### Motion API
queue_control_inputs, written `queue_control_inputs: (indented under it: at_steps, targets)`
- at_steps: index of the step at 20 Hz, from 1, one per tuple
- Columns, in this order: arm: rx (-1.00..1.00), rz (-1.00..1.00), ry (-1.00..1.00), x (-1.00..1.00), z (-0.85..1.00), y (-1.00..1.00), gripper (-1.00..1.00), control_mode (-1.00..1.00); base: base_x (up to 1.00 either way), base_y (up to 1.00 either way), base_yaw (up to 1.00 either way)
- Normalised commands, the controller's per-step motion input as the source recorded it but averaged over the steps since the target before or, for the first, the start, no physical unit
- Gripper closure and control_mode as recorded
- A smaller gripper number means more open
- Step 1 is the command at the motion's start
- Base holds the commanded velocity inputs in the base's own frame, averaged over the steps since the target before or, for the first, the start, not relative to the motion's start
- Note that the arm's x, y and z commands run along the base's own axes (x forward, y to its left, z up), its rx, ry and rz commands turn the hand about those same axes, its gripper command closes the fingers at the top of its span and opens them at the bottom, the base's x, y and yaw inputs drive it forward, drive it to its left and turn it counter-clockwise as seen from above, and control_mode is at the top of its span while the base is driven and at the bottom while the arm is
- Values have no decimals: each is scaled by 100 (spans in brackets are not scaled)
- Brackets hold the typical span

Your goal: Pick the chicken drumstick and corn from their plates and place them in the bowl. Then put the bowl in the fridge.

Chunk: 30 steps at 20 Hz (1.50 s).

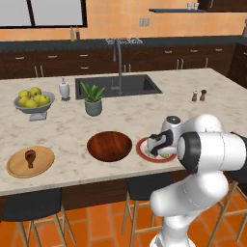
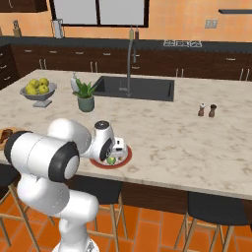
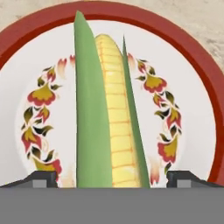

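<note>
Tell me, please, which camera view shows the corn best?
The hand view: the corn lies close below the camera on the white plate, green husk and yellow kernels clear. In the left base view the arm covers nearly all of it. In the right base view a small green bit shows.

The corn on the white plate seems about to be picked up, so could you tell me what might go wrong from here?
1. The claw is open with the corn lying lengthwise between its tips; closing on the smooth green husk could let the cob slip or roll.
2. Coming down too far, the tips may strike the plate and push it.
3. The plate sits close to the counter edge, so a push might send it off.
</note>
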Motion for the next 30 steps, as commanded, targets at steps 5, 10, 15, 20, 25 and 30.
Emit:
queue_control_inputs:
  at_steps: [5,10,15,20,25,30]
  targets:
    - [0,0,0,5,-5,0,100,-100,0,0,0]
    - [0,0,0,-2,40,3,100,-100,0,0,0]
    - [0,0,0,-15,100,52,100,-100,0,0,0]
    - [1,0,0,0,100,97,100,-100,0,0,0]
    - [0,0,2,13,59,97,100,-100,0,0,0]
    - [0,0,11,41,-20,100,100,-100,0,0,0]
